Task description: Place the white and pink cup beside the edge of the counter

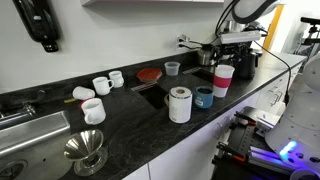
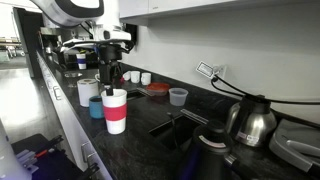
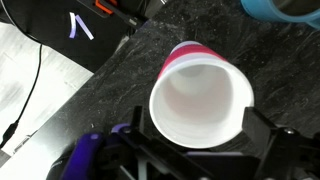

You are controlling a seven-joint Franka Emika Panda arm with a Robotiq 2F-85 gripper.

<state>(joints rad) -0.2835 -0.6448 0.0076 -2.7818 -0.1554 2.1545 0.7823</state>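
Note:
The white and pink cup [image 1: 222, 78] [image 2: 115, 110] stands upright on the black speckled counter [image 1: 130, 125] [image 2: 140, 142], close to its front edge. In the wrist view I look down into its white inside [image 3: 200, 100], with the pink lower part showing behind the rim. My gripper [image 1: 236, 48] [image 2: 110, 74] [image 3: 198, 126] hangs at the cup's top. Its two fingers flank the rim and are open, with a gap on one side. The counter edge runs past the cup in the wrist view [image 3: 110, 60].
A short blue cup [image 1: 204, 97] [image 2: 97, 107] and a paper towel roll [image 1: 180, 104] [image 2: 85, 92] stand beside the tall cup. Further along are white mugs [image 1: 92, 110], a red plate [image 1: 149, 75], a clear cup [image 2: 178, 96], a steel sink [image 1: 30, 130] and a kettle [image 2: 250, 120].

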